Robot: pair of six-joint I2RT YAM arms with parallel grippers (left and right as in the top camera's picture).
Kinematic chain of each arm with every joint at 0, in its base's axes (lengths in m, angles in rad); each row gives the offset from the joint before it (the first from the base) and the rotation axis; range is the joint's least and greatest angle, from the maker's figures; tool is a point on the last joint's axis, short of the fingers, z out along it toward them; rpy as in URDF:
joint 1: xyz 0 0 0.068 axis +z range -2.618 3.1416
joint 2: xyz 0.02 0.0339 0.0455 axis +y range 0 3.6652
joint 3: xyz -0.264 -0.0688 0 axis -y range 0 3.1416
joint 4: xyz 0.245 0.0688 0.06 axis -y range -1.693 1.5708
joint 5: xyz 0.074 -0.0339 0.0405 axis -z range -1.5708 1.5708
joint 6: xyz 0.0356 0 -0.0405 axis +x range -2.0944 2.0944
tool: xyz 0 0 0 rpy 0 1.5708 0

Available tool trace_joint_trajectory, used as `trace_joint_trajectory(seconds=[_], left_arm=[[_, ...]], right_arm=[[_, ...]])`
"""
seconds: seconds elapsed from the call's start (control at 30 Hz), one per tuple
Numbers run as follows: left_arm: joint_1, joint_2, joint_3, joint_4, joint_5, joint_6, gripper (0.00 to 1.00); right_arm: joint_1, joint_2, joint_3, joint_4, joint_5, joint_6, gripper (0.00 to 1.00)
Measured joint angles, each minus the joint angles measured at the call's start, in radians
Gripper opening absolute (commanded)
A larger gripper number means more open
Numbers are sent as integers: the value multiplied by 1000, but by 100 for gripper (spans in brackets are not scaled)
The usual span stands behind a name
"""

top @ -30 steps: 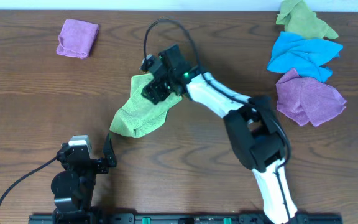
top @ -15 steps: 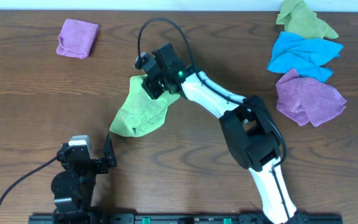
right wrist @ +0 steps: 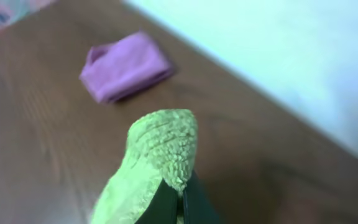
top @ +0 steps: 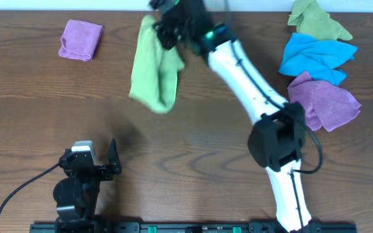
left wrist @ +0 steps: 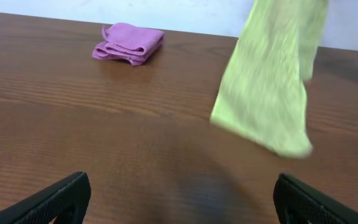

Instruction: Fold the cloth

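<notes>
My right gripper (top: 168, 26) is shut on one edge of the light green cloth (top: 153, 65) and holds it high above the table at the far middle. The cloth hangs down from the jaws, blurred by motion. It hangs in the air in the left wrist view (left wrist: 272, 81). In the right wrist view the cloth's pinched edge (right wrist: 163, 149) bunches over the closed jaws (right wrist: 182, 196). My left gripper (left wrist: 179, 199) is open and empty near the front left of the table (top: 109, 165).
A folded purple cloth (top: 81, 40) lies at the far left; it also shows in the left wrist view (left wrist: 129, 43). At the far right lie an olive green cloth (top: 316, 19), a blue cloth (top: 316, 55) and a purple cloth (top: 322, 100), all crumpled.
My right gripper has lifted the green cloth off the table and carried it up and toward the far edge. The cloth now hangs free. The left arm has not moved.
</notes>
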Motion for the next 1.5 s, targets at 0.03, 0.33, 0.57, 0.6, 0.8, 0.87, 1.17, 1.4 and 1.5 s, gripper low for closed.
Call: trace_joint_trajectory(seconds=[0.03, 0.33, 0.57, 0.6, 0.8, 0.87, 1.17, 1.4, 1.5], left_arm=[[0, 0, 0, 0, 0, 0, 95], [0, 0, 0, 0, 0, 0, 95], [0, 0, 0, 0, 0, 0, 95], [0, 0, 0, 0, 0, 0, 95], [0, 0, 0, 0, 0, 0, 95], [0, 0, 0, 0, 0, 0, 95], [0, 0, 0, 0, 0, 0, 95], [0, 0, 0, 0, 0, 0, 95], [0, 0, 0, 0, 0, 0, 95]], right_arm=[[-21, 0, 39, -29, 10, 1, 1], [-174, 1, 235, -290, 238, 3, 1], [-202, -3, 356, -386, 331, -31, 1], [-199, -3, 349, -400, 351, -38, 1], [-220, -3, 332, -424, 517, -59, 1], [-248, -3, 332, -432, 533, -56, 1], [-266, -3, 332, -492, 418, -55, 1], [-79, -3, 332, -534, 329, -55, 1], [19, -3, 332, -536, 312, -55, 1]])
